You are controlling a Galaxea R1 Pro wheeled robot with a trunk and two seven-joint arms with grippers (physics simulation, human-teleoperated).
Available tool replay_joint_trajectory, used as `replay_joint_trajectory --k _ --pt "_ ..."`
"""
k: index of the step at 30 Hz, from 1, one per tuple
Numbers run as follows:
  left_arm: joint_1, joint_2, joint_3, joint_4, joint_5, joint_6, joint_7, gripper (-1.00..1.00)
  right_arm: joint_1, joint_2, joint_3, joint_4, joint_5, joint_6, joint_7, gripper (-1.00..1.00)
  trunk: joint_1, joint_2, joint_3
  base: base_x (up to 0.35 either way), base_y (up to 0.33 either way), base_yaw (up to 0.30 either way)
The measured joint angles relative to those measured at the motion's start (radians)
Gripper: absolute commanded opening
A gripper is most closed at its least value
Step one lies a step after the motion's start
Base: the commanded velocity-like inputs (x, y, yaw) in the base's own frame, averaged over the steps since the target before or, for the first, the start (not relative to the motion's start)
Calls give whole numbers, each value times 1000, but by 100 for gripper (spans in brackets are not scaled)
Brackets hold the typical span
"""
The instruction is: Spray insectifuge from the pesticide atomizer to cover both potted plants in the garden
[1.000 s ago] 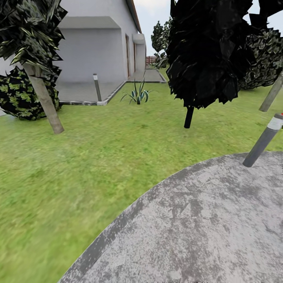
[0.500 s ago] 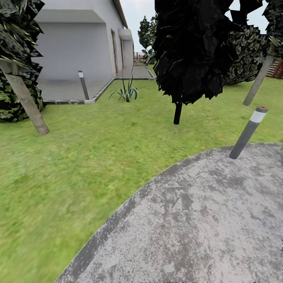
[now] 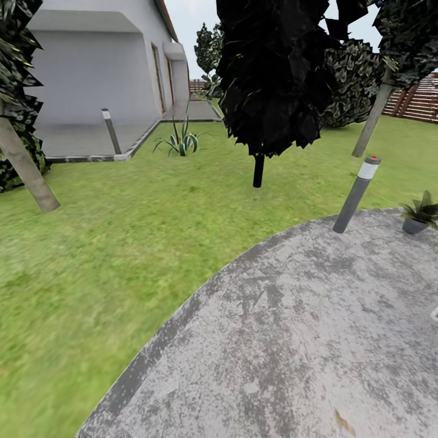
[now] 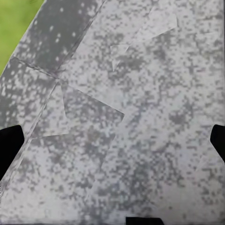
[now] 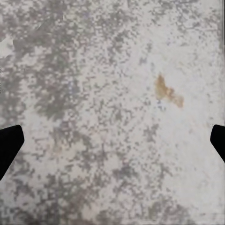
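Garden w/ green lawn (image 3: 121, 243) and a round mottled grey patio (image 3: 292, 340) taking up the lower right of the head view. At the patio's far edge a grey lamp post (image 3: 354, 194) w/ white band and red top leans to the right; just right of it, near the frame edge, one potted plant (image 3: 418, 216) in a small grey pot sits on the paving. Behind: dark-leaved tree (image 3: 274, 73) on a thin trunk, a spiky striped clump (image 3: 178, 141) by the pale house (image 3: 97, 67), a second post (image 3: 110, 129) at the paved strip, a leaning trunk (image 3: 27, 170) far left, brown slatted fence (image 3: 420, 100) far right. Spray bottle isn't to be made out in any view. Left wrist view: left tool (image 4: 112, 140) w/ dark fingertips at opposite frame edges, spread wide, nothing between, over paving w/ a bit of grass at a corner. Right wrist view: right tool (image 5: 112, 140) likewise spread and empty, over paving w/ a small brown stain (image 5: 166, 91).
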Motion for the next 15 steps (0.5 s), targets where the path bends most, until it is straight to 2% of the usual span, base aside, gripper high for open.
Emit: replay_joint_trajectory --k 6,15 --pt "0 0 0 -1 0 0 0 100 0 2 0 0 0 0 0 100 0 0 3 -180 142 -272" --pt "0 0 0 -1 0 0 0 100 0 3 0 0 0 0 0 100 0 0 3 -23 22 -294"
